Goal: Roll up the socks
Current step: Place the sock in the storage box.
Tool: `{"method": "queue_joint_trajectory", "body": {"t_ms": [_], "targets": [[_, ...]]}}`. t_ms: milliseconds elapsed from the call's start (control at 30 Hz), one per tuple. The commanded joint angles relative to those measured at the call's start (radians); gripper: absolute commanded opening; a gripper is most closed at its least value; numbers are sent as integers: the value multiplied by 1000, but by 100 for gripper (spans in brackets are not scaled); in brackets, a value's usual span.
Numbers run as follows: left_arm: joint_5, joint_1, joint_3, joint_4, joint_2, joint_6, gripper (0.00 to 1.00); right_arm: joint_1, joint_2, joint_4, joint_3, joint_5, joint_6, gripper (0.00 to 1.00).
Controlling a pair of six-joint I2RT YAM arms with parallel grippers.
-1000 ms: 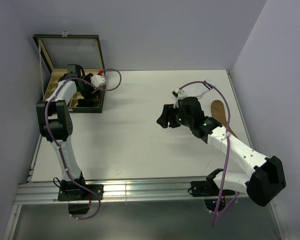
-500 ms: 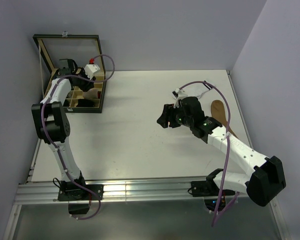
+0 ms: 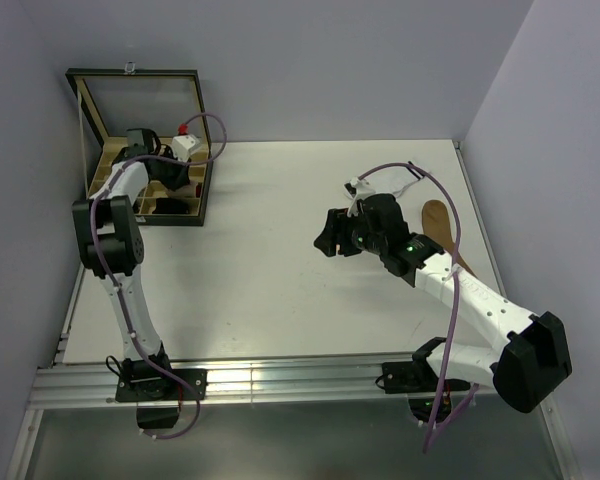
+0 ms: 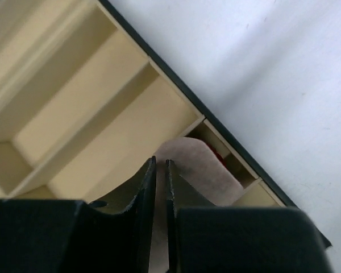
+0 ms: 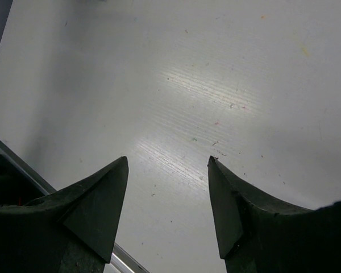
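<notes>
A beige sock [image 4: 200, 166] with a bit of red cuff [image 4: 218, 154] lies in a compartment of the wooden box [image 4: 176, 91]. My left gripper [image 4: 161, 162] reaches into that box [image 3: 202, 200] from above, jaws nearly together with beige fabric filling the narrow slit between them. In the top view the left gripper [image 3: 166, 166] is over the box's middle compartments, and a black sock [image 3: 176, 207] rests in a front compartment. A brown sock [image 3: 442, 226] lies flat on the table behind the right arm. My right gripper [image 3: 328, 238] [image 5: 167, 160] hovers open over bare table, holding nothing.
The box's lid [image 3: 140, 105] stands open against the back wall at the far left. Purple cables loop off both wrists. The table's front metal rail [image 3: 280, 380] runs along the near edge, and walls close in the left and right sides.
My left gripper has turned somewhat over the box and closed from wide open to a narrow slit on beige fabric. The right arm has stayed still.
</notes>
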Motion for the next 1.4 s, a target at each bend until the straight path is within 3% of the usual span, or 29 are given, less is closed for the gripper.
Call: {"method": "queue_joint_trajectory", "body": {"t_ms": [0, 233, 533, 700, 833, 1033, 1367], "targets": [[-25, 0, 52, -29, 51, -29, 17, -7, -3, 22, -7, 3, 1, 65], [-111, -2, 72, -137, 125, -3, 12, -9, -1, 28, -13, 0, 6, 65], [-248, -3, 22, 127, 110, -142, 14, -10, 10, 35, -18, -9, 9, 65], [-294, -9, 62, 100, 137, -146, 20, -10, 7, 35, -18, -9, 8, 65], [-222, -9, -56, 205, 12, -179, 23, -12, -1, 33, -19, -9, 5, 65], [-183, -9, -70, 218, -112, -233, 31, -12, -1, 42, -21, -20, 9, 65], [-200, -11, -86, 130, -183, -299, 32, -13, -10, 38, -21, -17, 3, 64]]}}
